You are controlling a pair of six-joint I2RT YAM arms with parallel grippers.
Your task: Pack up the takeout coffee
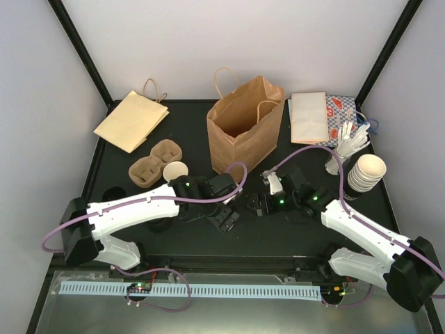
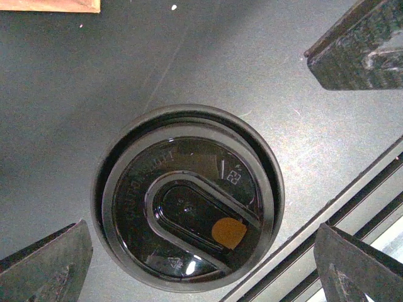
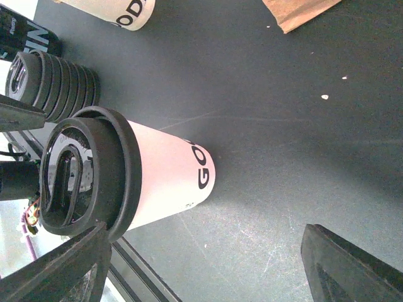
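Grasp step: right gripper (image 3: 208, 267), jaws wide, faced the lidded takeout coffee (image 3: 167, 179); left gripper (image 2: 201, 264) hovered wide above; closing squarely seemed next

We see soft, even overhead light in the top view, the dark table (image 1: 278, 233) matte with only faint shadows, while in the left wrist view small white glints sit on the glossy black lid (image 2: 189, 189) and the corners go soft.
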